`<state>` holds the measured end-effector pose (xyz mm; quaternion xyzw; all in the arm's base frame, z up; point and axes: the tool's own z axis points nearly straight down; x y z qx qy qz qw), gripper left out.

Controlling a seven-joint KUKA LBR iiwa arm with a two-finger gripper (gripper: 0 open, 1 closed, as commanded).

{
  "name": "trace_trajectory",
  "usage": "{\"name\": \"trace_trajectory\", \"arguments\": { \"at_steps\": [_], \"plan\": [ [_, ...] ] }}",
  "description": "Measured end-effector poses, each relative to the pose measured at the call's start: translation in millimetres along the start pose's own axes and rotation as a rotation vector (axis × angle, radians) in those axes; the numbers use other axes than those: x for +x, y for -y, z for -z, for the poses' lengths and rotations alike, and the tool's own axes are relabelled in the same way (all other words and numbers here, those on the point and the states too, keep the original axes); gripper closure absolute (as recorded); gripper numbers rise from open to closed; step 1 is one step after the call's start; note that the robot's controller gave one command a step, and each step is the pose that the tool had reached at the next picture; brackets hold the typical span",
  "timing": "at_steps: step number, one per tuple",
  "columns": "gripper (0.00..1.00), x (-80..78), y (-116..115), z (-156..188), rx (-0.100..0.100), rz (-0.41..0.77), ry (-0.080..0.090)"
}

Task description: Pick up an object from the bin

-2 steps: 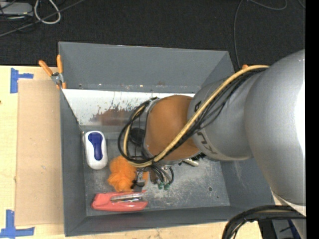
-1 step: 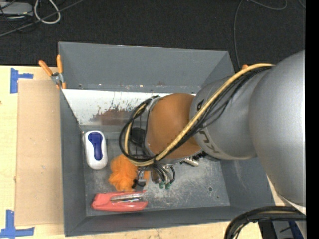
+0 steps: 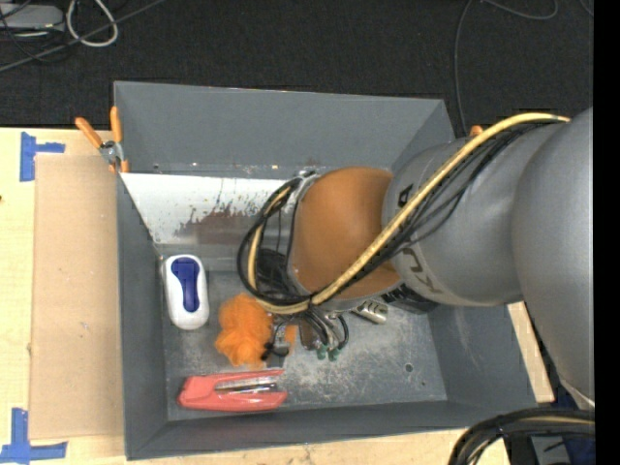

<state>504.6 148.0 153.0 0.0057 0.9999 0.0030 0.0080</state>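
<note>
Dark floor with loose cables ran along the back, and a pale wooden desk (image 3: 68,289) carried the grey metal bin (image 3: 291,134) on its right. Biggest worry from that spot, imo: the crumpled orange fuzzy lump (image 3: 242,327) in the lower middle of the bin looked soft and squashy, so a grab could easily catch just a wisp and let it slide back out on the lift. The flat red plastic-handled tool (image 3: 232,392) lay near the front wall, just below the lump, and a sloppy descent could shove it or pinch both together. The black and yellow cable loops (image 3: 257,260) hanging off the rounded orange wrist cover (image 3: 339,226) also sagged low enough that I'd fret about a snag. As for the gripper (image 3: 295,339), it sat low in the bin just right of the orange lump, tucked under the wrist cover. I honestly couldn't tell how far open it was, whether it touched the lump, or whether it had anything in it. A white oval thing with a blue centre (image 3: 186,291) lay apart on the left.
</note>
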Motion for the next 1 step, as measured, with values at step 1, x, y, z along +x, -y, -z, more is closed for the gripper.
{"name": "trace_trajectory", "arguments": {
  "at_steps": [1],
  "plan": [
    [1.00,-2.0,-0.5,25.4,-0.001,0.001,0.006]
  ]
}}
